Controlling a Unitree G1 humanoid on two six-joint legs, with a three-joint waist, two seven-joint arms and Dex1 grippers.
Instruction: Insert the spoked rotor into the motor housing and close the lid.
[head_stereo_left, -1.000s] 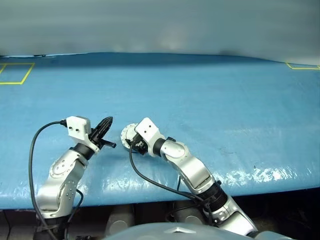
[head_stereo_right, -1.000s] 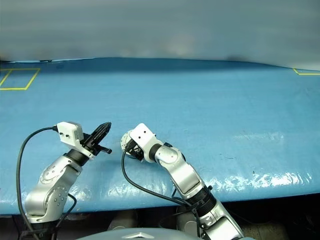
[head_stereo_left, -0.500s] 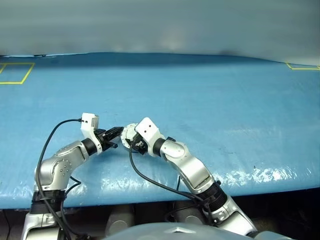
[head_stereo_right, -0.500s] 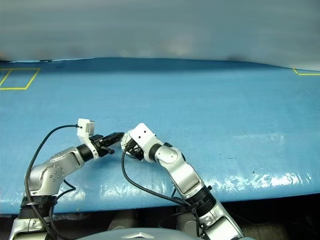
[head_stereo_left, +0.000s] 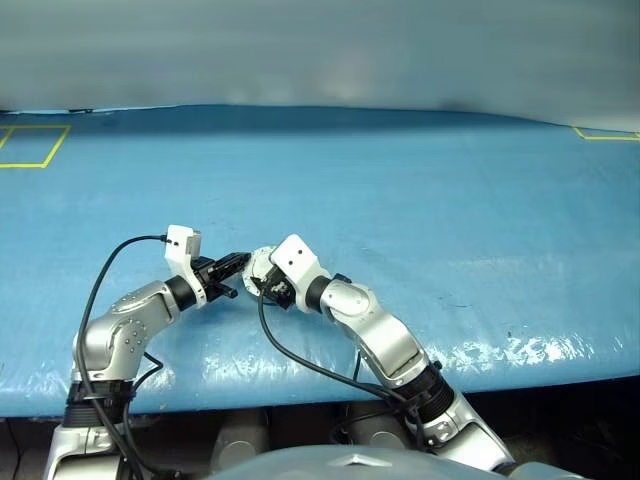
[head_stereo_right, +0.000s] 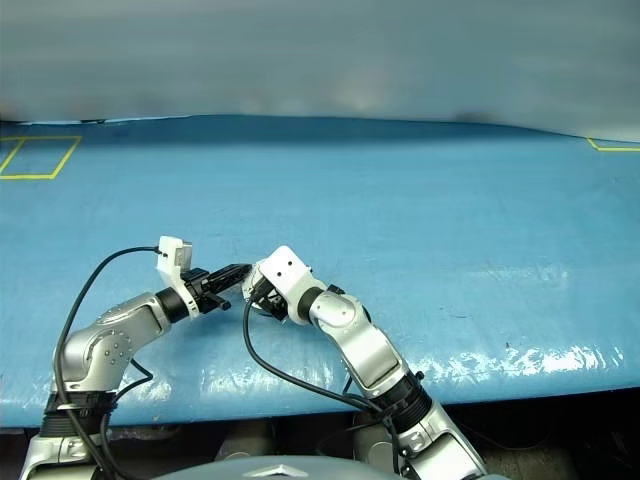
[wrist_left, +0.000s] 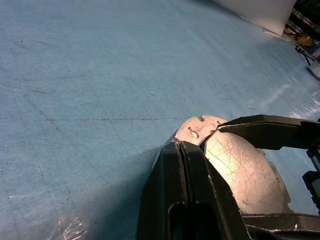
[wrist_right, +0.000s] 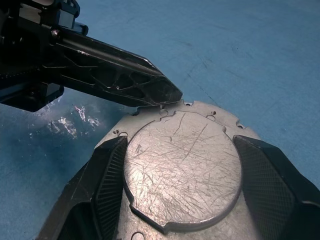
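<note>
While the right fingers (wrist_right: 125, 180) clamp the lid (wrist_right: 182, 170), the left fingers (wrist_left: 175, 165), pressed together, touch its rim.

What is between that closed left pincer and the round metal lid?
Nothing visible. The left gripper, fingers shut, has its tip right at the lid's edge, while the right gripper grips the lid from both sides on the blue table.
</note>
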